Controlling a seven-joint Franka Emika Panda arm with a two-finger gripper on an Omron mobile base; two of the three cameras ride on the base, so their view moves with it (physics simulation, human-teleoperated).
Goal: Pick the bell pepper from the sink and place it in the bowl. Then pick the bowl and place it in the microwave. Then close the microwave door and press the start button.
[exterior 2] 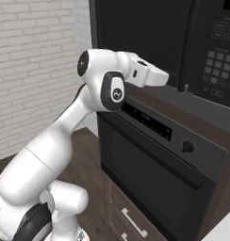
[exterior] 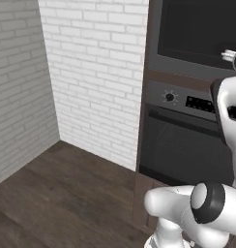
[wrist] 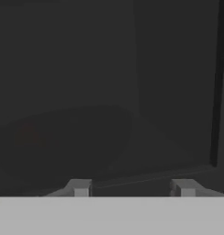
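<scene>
Open pincer (wrist: pixel 132 188) close against dark microwave door (wrist: pixel 109 69) window.

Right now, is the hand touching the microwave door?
Cannot tell. The right base view puts the hand at the microwave door's lower edge, but neither gap nor contact shows plainly.

A built-in oven (exterior 2: pixel 159 174) is seen set in a dark wood cabinet column (exterior 2: pixel 216 188). A round knob (exterior 2: pixel 187 147) and a dark display strip (exterior 2: pixel 146 121) are carried on its grey control band. A drawer with a pale bar handle (exterior 2: pixel 133 222) is seen below. White brick wall (exterior: pixel 98 72) is met by dark plank floor (exterior: pixel 57 203).
</scene>
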